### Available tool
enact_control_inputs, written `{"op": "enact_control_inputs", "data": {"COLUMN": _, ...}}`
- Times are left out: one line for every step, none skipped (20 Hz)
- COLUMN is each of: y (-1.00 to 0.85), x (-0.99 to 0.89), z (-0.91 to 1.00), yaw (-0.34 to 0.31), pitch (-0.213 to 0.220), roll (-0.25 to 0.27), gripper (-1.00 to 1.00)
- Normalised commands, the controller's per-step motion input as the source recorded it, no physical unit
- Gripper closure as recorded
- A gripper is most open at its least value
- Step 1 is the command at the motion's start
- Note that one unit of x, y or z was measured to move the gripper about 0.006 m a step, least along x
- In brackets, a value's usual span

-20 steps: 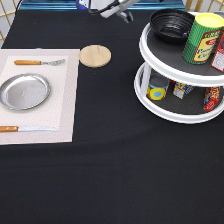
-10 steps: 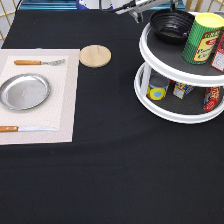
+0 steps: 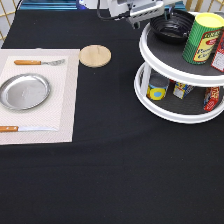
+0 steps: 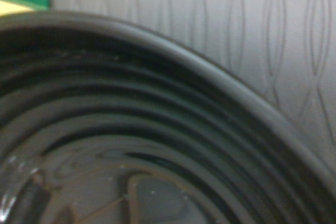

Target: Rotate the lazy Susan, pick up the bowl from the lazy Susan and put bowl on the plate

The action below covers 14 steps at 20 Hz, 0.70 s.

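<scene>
Currently the gripper [image 3: 142, 20] reaches the black bowl's [image 3: 172, 27] nine o'clock rim on the lazy Susan's [image 3: 150, 52] top tier; fingers wide open. Best grip: straddle the rim squarely. Silver plate [image 3: 24, 91] sits empty.

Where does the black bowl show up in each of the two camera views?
Exterior view: the bowl sits on the lazy Susan's upper tier at the exterior view's top right, beside the yellow-green can, with the hand at its rim.
Wrist view: its ridged inside fills most of the picture.
Shared landmark: the upper tier's grey surface.
</scene>
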Motion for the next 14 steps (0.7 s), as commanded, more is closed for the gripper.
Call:
{"op": "enact_control_inputs", "data": {"y": 0.11, "x": 0.0, "z": 0.23, "yaw": 0.0, "pitch": 0.032, "roll": -0.111, "gripper": 1.0}}
{"op": "enact_control_inputs", "data": {"y": 0.11, "x": 0.01, "z": 0.2, "yaw": 0.0, "pitch": 0.029, "roll": -0.12, "gripper": 1.0}}
{"op": "enact_control_inputs", "data": {"y": 0.09, "x": 0.0, "z": 0.15, "yaw": 0.0, "pitch": 0.021, "roll": -0.122, "gripper": 1.0}}
{"op": "enact_control_inputs", "data": {"y": 0.13, "x": 0.0, "z": 0.16, "yaw": 0.0, "pitch": 0.013, "roll": -0.125, "gripper": 1.0}}
{"op": "enact_control_inputs", "data": {"y": 0.14, "x": 0.0, "z": 0.15, "yaw": 0.0, "pitch": 0.007, "roll": -0.131, "gripper": 1.0}}
{"op": "enact_control_inputs", "data": {"y": 0.13, "x": 0.0, "z": 0.18, "yaw": 0.0, "pitch": 0.012, "roll": -0.116, "gripper": 1.0}}
{"op": "enact_control_inputs", "data": {"y": 0.15, "x": 0.0, "z": 0.11, "yaw": 0.0, "pitch": 0.001, "roll": -0.108, "gripper": 1.0}}
{"op": "enact_control_inputs", "data": {"y": 0.09, "x": 0.0, "z": 0.08, "yaw": 0.0, "pitch": 0.0, "roll": -0.091, "gripper": 1.0}}
{"op": "enact_control_inputs", "data": {"y": 0.07, "x": 0.01, "z": 0.03, "yaw": 0.0, "pitch": 0.0, "roll": -0.087, "gripper": 1.0}}
{"op": "enact_control_inputs", "data": {"y": 0.05, "x": 0.04, "z": 0.0, "yaw": 0.0, "pitch": 0.0, "roll": -0.079, "gripper": 1.0}}
{"op": "enact_control_inputs", "data": {"y": 0.02, "x": 0.06, "z": 0.0, "yaw": 0.001, "pitch": 0.0, "roll": -0.06, "gripper": 1.0}}
{"op": "enact_control_inputs", "data": {"y": 0.0, "x": 0.06, "z": 0.0, "yaw": 0.004, "pitch": 0.0, "roll": -0.049, "gripper": 1.0}}
{"op": "enact_control_inputs", "data": {"y": 0.0, "x": 0.01, "z": 0.0, "yaw": 0.007, "pitch": 0.0, "roll": -0.042, "gripper": 1.0}}
{"op": "enact_control_inputs", "data": {"y": 0.0, "x": 0.0, "z": 0.08, "yaw": 0.013, "pitch": 0.0, "roll": -0.04, "gripper": 1.0}}
